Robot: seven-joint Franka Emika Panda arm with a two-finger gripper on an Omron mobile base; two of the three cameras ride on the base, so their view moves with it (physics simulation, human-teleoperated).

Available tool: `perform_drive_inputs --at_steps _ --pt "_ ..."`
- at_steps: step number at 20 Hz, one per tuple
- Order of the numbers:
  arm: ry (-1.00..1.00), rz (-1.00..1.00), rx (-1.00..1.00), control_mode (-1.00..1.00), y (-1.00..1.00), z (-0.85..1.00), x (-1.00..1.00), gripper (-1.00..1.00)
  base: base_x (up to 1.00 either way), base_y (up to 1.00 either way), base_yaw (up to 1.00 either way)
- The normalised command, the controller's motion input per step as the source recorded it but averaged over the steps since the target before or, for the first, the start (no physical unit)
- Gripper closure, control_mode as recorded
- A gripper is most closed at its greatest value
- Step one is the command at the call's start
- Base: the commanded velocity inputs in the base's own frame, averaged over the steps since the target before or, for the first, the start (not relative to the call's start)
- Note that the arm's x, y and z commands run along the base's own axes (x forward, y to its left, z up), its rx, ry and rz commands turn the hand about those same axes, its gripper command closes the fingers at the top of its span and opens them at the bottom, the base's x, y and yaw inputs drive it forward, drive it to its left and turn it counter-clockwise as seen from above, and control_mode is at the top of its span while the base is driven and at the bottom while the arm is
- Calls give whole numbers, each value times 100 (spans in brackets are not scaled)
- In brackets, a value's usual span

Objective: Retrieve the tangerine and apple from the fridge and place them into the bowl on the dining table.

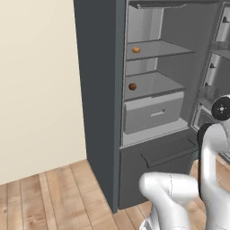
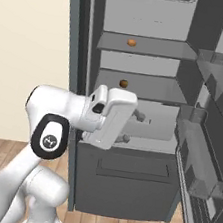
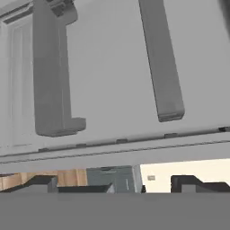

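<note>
Fruit sits deep inside the open tall dark grey fridge (image 2: 81, 53): the small bright orange tangerine (image 2: 131, 42) on the upper shelf, the dark reddish-brown apple (image 2: 123, 83) on the shelf below. Both look tiny. The two-finger gripper (image 3: 112, 185), jaws wide apart and holding nothing, has its tips mostly cut off

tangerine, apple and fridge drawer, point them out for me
tangerine (image 1: 136, 50), left base view, middle of the fruit on the upper shelf
apple (image 1: 132, 86), left base view, middle of the fruit on the lower shelf
drawer (image 1: 152, 113), left base view, its front panel
</note>
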Motion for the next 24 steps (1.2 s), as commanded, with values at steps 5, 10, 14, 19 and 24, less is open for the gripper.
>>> perform_drive_inputs --at_steps 5,10,14,19,24 --pt "-30 12 14 -100 100 -2 0 -100 0 0 0" --pt "-22 11 36 -100 99 0 -4 -100 0 0 0" --pt "-15 18 45 -100 90 0 -28 -100 0 0 0" --pt "-22 25 46 -100 80 -10 -45 -100 0 0 0" --pt "-17 31 37 -100 63 -19 -18 -100 0 0 0"
